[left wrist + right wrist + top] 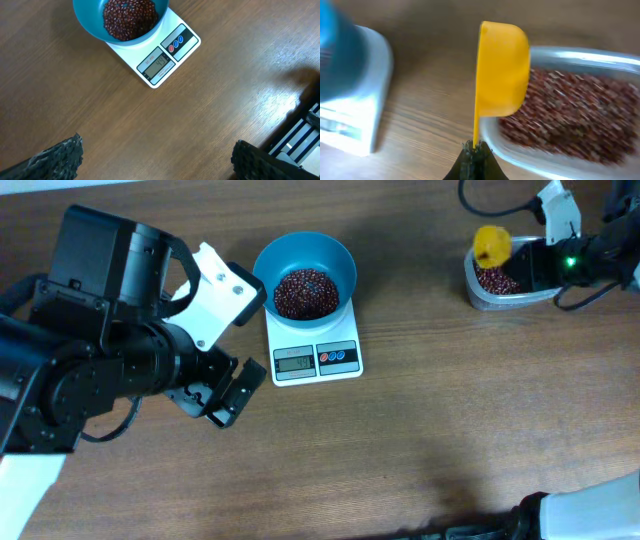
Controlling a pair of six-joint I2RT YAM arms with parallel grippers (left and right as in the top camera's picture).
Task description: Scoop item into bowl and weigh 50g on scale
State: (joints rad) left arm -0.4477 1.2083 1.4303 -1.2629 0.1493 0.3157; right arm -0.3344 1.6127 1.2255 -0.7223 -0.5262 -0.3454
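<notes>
The left claw (215, 395) hangs over the tabletop (420, 440) toward its left edge, jaws spread as wide as they go and nothing between them. Just beyond it, nearer the far edge and about midway along, the white scale (285, 338) lies flat with the teal bowl (335, 255) sitting on it. A heap of dark red-brown beans (305, 292) covers the bowl's bottom. Over by the far right corner, the right claw (472, 150) is pinched tight on the handle of a yellow scoop (502, 70). The scoop is turned on its side above the clear tub (478, 298), at the end nearest the scale, with more beans lying in the tub.
</notes>
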